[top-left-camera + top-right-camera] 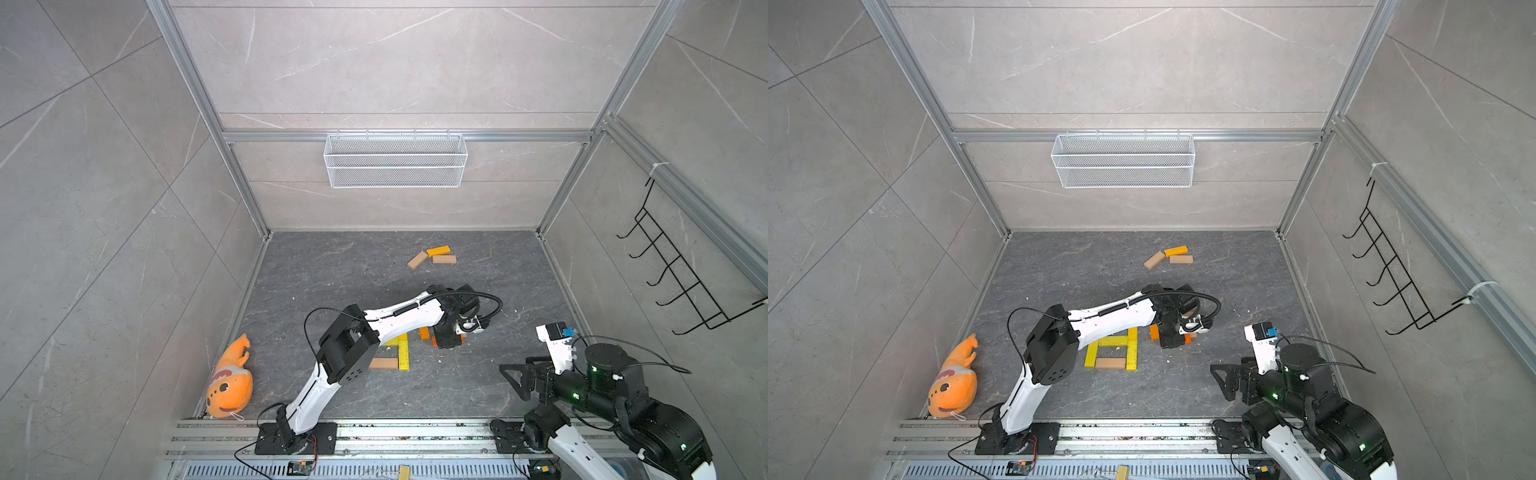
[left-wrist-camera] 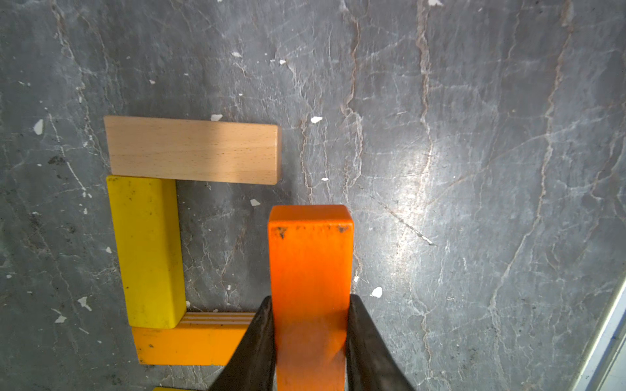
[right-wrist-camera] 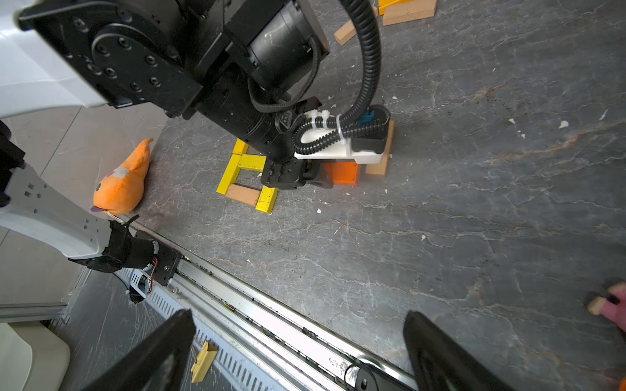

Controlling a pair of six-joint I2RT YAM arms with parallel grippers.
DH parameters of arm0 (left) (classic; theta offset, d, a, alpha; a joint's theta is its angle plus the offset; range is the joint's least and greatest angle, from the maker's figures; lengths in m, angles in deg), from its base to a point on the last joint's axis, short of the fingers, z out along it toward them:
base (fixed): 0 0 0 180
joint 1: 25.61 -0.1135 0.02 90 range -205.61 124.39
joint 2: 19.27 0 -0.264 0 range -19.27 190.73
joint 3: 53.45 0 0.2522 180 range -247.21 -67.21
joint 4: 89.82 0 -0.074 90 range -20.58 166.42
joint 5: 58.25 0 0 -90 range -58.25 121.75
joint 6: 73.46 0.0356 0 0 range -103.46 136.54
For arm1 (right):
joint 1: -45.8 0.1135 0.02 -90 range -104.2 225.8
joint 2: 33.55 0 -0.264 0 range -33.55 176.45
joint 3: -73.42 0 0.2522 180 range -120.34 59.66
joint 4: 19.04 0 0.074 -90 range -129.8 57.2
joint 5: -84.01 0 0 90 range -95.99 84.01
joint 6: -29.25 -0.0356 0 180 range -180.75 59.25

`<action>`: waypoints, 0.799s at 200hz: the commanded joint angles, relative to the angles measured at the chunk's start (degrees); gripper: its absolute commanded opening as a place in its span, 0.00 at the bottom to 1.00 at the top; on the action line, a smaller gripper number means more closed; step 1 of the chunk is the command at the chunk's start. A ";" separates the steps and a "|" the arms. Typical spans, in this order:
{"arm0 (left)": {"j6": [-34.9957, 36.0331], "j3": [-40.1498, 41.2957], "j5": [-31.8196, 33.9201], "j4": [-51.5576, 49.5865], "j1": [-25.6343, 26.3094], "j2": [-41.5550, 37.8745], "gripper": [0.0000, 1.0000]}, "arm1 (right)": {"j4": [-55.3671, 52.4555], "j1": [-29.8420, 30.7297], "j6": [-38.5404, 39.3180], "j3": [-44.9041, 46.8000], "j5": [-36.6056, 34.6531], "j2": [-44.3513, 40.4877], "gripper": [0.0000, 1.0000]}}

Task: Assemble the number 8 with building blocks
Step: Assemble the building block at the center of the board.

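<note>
The left tool (image 2: 310, 298) is clamped on an orange block (image 2: 310, 254) low over the counter (image 2: 474, 169). The block's long axis runs parallel to the yellow block (image 2: 145, 250), and its free end points toward the tan block (image 2: 193, 149). The right tool (image 3: 299, 315) stands wide apart.

Lit brightly and evenly from overhead in both top views, leaving only soft, short shadows on the tabletop (image 1: 332, 270) under the left arm (image 1: 399, 316). Bowed toward the frame edges by a wide lens. In the left wrist view, catches a pale glare patch on the stone beside the orange block (image 2: 310, 270), itself sharp and saturated. Renders the right gripper (image 3: 299, 320) dark and blurred near the lens.
</note>
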 commanded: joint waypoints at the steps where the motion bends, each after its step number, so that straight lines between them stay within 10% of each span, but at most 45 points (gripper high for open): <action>1: 2.10 -2.09 0.11 -2.16 -0.70 1.17 0.31 | -1.09 0.33 0.51 0.18 -0.92 -0.03 0.99; 160: 3.68 -4.00 -0.33 0.76 -2.14 5.01 0.31 | -0.74 0.32 0.42 0.54 -1.20 1.03 0.99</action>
